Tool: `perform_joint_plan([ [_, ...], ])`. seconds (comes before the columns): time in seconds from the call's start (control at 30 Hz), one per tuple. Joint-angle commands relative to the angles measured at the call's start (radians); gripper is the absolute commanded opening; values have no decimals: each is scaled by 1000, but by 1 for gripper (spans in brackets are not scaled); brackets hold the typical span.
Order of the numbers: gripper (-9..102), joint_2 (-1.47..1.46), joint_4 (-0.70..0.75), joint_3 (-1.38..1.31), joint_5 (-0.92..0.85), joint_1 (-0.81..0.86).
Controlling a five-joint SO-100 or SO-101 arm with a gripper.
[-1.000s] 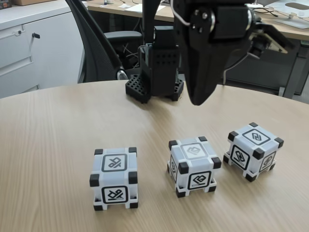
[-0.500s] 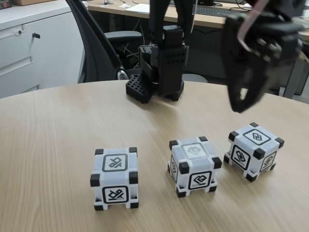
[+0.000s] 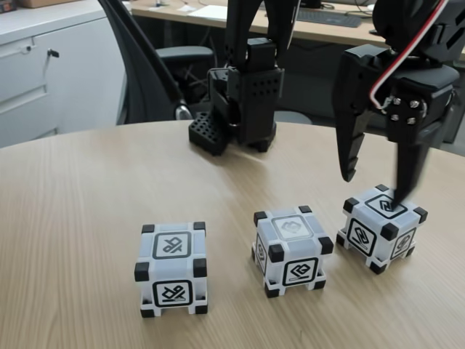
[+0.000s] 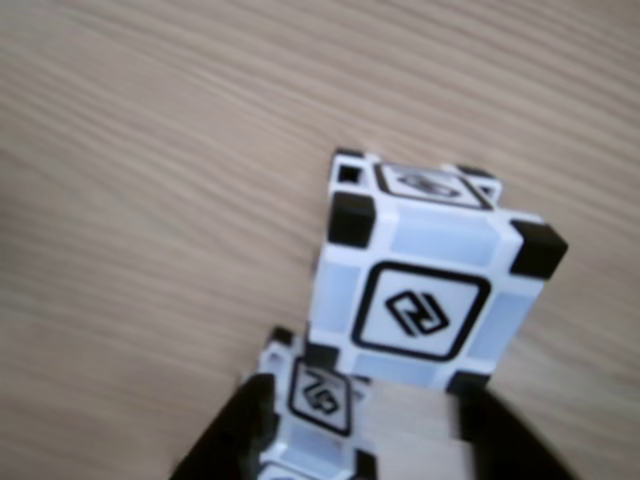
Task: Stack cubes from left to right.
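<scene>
**Hovering over the right-hand cube with jaws partly open**

Reaching down from above, the gripper (image 3: 372,185) hangs with its jaws partly open and nothing between them. In the fixed view one finger tip sits just off the left edge of the right-hand cube (image 3: 381,228), and the other tip appears to rest on or just over that cube's top glyph, near the far right corner. The middle cube (image 3: 292,249) stands beside the jaws' left finger, near but apart, and the left cube (image 3: 173,267) lies well away on that side. All three rest singly on the wooden table (image 3: 87,203); no stack exists yet.

In the other view the same cube (image 4: 425,290) fills the space ahead of the jaws, turned at an angle to them, with the dark fingers (image 4: 235,440) blurred at the lower edge.

My judgement of the risks: the right finger looks set to land on the cube's top rather than pass down its side, which would press or tip the cube instead of straddling it. Closing on the skewed cube could catch corners, twisting it or letting it slip. The left finger, descending close to the middle cube, might nudge it.
</scene>
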Motion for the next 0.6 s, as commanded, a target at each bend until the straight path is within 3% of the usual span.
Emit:
perform_joint_plan([
  [0.0,33,18,-6,-23,-35,14],
  [0.27,44,6,3,-23,-6,12],
  [0.57,47,5,-5,-21,46,0],
])
